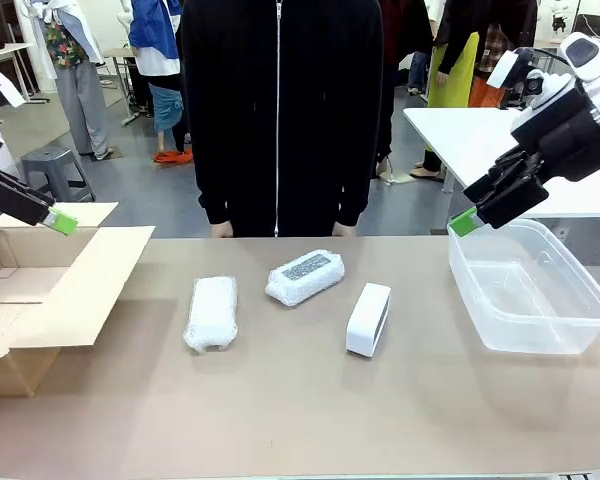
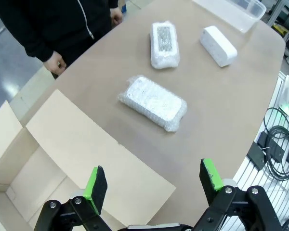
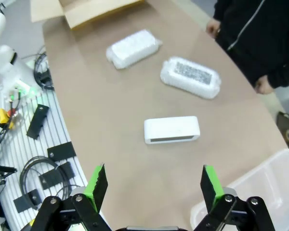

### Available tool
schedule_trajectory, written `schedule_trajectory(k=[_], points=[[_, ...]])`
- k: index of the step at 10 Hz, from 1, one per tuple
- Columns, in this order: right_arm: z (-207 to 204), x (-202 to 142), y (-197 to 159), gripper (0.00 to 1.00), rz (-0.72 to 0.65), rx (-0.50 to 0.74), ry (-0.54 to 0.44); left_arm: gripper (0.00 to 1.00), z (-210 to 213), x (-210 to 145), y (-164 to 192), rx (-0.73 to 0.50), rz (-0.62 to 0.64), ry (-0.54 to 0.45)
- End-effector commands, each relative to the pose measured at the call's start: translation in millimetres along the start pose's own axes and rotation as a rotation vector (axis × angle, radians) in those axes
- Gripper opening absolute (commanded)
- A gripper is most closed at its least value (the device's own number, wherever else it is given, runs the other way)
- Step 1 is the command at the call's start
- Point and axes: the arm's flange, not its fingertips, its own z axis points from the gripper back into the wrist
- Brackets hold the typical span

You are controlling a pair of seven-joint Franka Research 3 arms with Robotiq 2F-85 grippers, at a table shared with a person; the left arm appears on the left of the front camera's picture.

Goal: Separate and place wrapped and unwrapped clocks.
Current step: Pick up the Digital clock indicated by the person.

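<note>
Cardboard box (image 1: 70,290) left, white clock (image 1: 368,318), tub (image 1: 480,300) right.

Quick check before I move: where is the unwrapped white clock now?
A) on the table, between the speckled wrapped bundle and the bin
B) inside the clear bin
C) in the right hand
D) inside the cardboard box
A: the unwrapped white clock lies on the table, speckled wrapped bundle on one side, clear bin on the other.
</note>
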Motion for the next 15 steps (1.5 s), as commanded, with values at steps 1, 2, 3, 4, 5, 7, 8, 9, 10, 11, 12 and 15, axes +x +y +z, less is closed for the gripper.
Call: schedule_trajectory(k=[1,2,3,4,5,7,8,9,10,11,12,15], points=[[-9.7,-13.5,-10.1,1.0,0.014,0.064,-0.044,1.0,-5.3,-10.7,-2.2,-0.048,-0.018,-0.035],[-9.5,-16.3,-13.3,1.0,0.009,0.065,-0.066,1.0,-3.8,-12.0,-0.8,-0.053,-0.021,-0.035],[-8.3,-20.1,-14.2,1.0,0.016,0.067,-0.075,1.0,-1.6,-13.5,-2.3,-0.055,-0.029,-0.046],[-7.7,-21.5,-15.0,1.0,0.016,0.066,-0.085,1.0,0.6,-12.2,-3.1,-0.054,-0.038,-0.052],[-6.1,-23.3,-16.7,1.0,0.015,0.069,-0.098,1.0,2.0,-10.8,-3.4,-0.053,-0.05,-0.054],[-4.3,-27.7,-18.5,1.0,0.016,0.068,-0.113,1.0,0.8,-10.3,-4.7,-0.078,-0.048,-0.076],[-3.8,-28.8,-19.3,1.0,0.019,0.072,-0.12,1.0,-1.4,-10.2,-7.4,-0.072,-0.053,-0.081],[-4.1,-28.5,-20.1,1.0,0.022,0.078,-0.122,1.0,-2.2,-9.2,-11.1,-0.072,-0.066,-0.092],[-3.6,-28.3,-19.6,1.0,0.032,0.078,-0.125,1.0,-2.1,-8.3,-13.0,-0.071,-0.079,-0.1],[-3.0,-28.9,-19.3,1.0,0.044,0.084,-0.133,1.0,-1.5,-8.2,-12.8,-0.072,-0.09,-0.097],[-3.5,-29.0,-19.0,1.0,0.041,0.081,-0.144,1.0,-2.3,-6.5,-11.8,-0.071,-0.08,-0.095],[6.7,-17.0,-22.8,1.0,0.025,0.058,-0.12,1.0,4.9,4.0,-6.2,-0.053,-0.063,-0.062]])
